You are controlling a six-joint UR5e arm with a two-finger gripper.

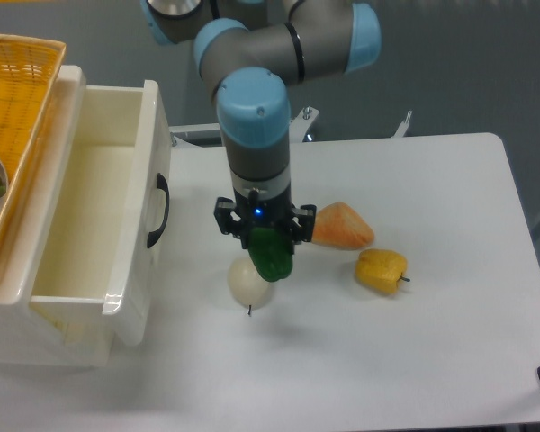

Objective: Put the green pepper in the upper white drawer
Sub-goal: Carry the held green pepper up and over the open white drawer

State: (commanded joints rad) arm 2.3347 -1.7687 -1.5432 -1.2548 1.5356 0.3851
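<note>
Claw (pixel 268 241) pinching the green pepper (pixel 272 255), we hang above the surface (pixel 432 342) beside the open upper white drawer (pixel 130 297).

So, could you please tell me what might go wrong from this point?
The tool grips only the top of the glossy dark-green pepper, so it might slip out. The pepper hangs low, level with the open cream-white plastic drawer's front panel, and could strike it. A pale round onion-like vegetable sits directly below.

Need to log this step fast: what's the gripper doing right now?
Gripper: closed on the green pepper, held above the table.
</note>
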